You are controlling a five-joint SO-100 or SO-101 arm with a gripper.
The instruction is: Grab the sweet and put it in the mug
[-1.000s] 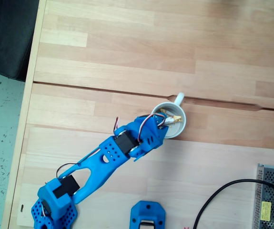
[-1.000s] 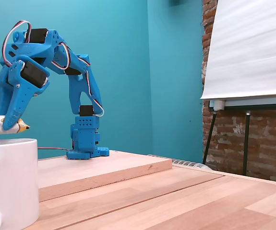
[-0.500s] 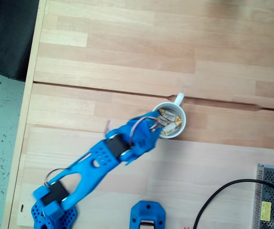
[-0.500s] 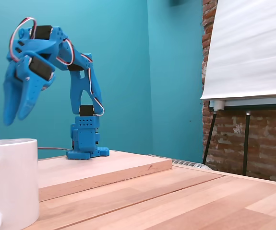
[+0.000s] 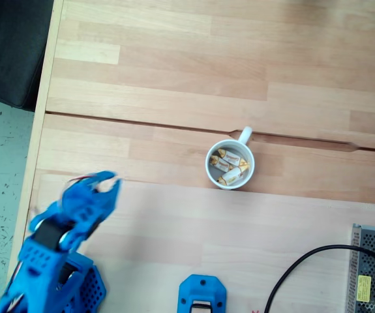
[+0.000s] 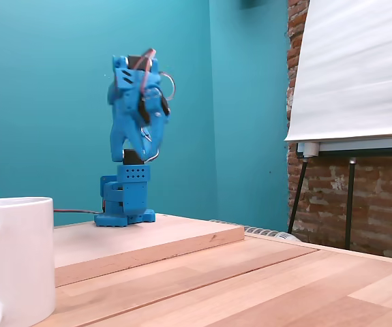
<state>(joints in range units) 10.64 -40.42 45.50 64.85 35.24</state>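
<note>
Now sweet (image 5: 233,174) far from tool (image 5: 107,184)

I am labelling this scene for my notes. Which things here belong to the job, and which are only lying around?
Belong to the job:
- mug
- sweets inside it
- pincer, open and empty

Only lying around:
- black cable
- metal box
- flip chart
- blue part at the table edge

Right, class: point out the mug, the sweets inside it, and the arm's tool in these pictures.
mug (image 5: 246,135): a fixed view from above, on its loop handle.
sweets (image 5: 230,157): same view, on the upper sweet's pale wrapped middle.
tool (image 5: 106,183): same view, between the blue fingertips.
</note>
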